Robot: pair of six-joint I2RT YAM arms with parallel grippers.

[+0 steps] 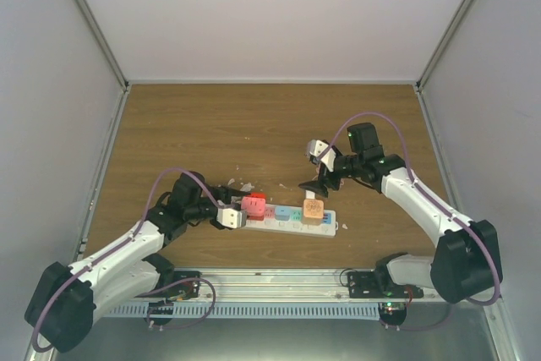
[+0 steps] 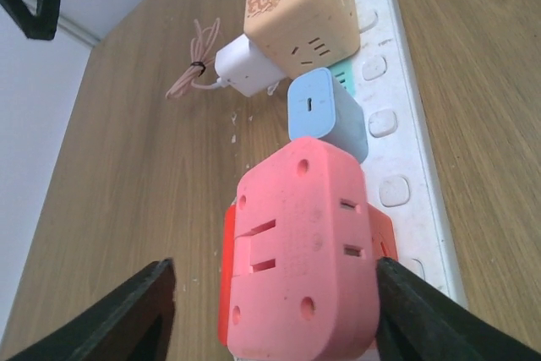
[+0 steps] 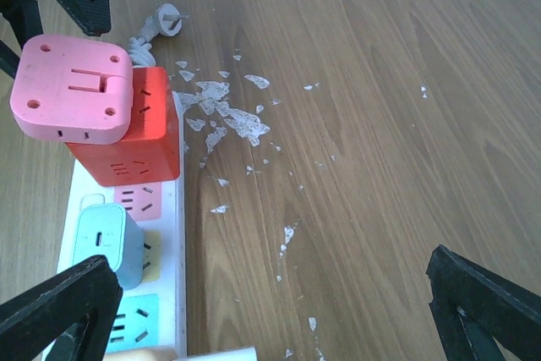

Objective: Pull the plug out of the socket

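Your left arm stretches low across the brown wooden worktop (image 1: 254, 124). The left hand (image 2: 272, 276) is open, its fingers (image 2: 127, 314) either side of the pink rounded cube plug (image 2: 300, 243). That plug sits on a red block (image 3: 127, 145) at the left end of the long white power strip (image 1: 287, 224). Your right arm bends at the elbow, with the right hand (image 1: 315, 187) spread open above the strip, near its orange cube (image 1: 314, 210).

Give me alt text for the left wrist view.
The left end effector, open, straddles a pink plug atop a red block on the white socket, on a wooden table. Further along it sit a blue plug and a beige cube carrying a white charger.
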